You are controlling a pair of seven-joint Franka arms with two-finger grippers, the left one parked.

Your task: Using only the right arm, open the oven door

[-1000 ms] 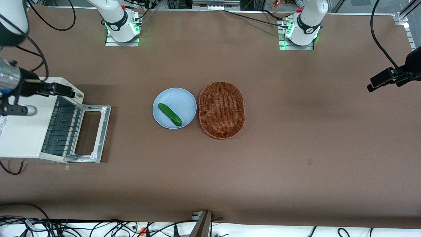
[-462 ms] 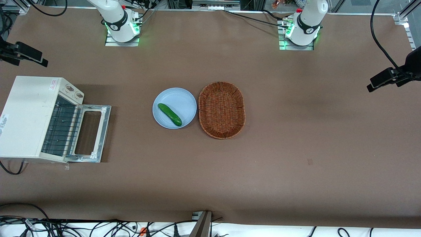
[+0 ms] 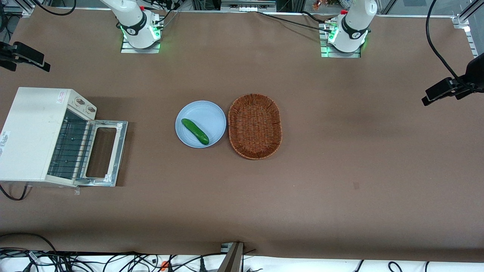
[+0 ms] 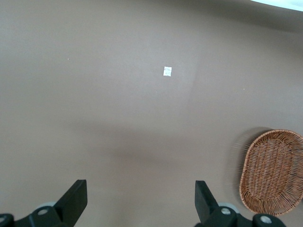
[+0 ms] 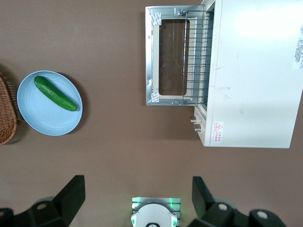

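Although the oven door (image 3: 102,153) already lies folded down flat on the table (image 3: 340,170), with the wire rack (image 3: 72,149) exposed in the oven (image 3: 34,132), the task appears complete and the remaining risk lies in any further motion of the right arm (image 3: 130,19). The tool (image 5: 135,198) hangs high above the table, well clear of the door, its fingers (image 5: 71,194) spread wide and holding nothing. A descent toward the door could strike the frame or push the light oven along the table, and a sweep sideways could reach the plate (image 5: 49,103) carrying the cucumber (image 5: 55,93), near the basket (image 3: 255,126). The right wrist view shows the open fingers, the door glass and both knobs (image 5: 194,125) from above; the front view shows only part of the tool at its edge, yet it alone shows the full table layout.
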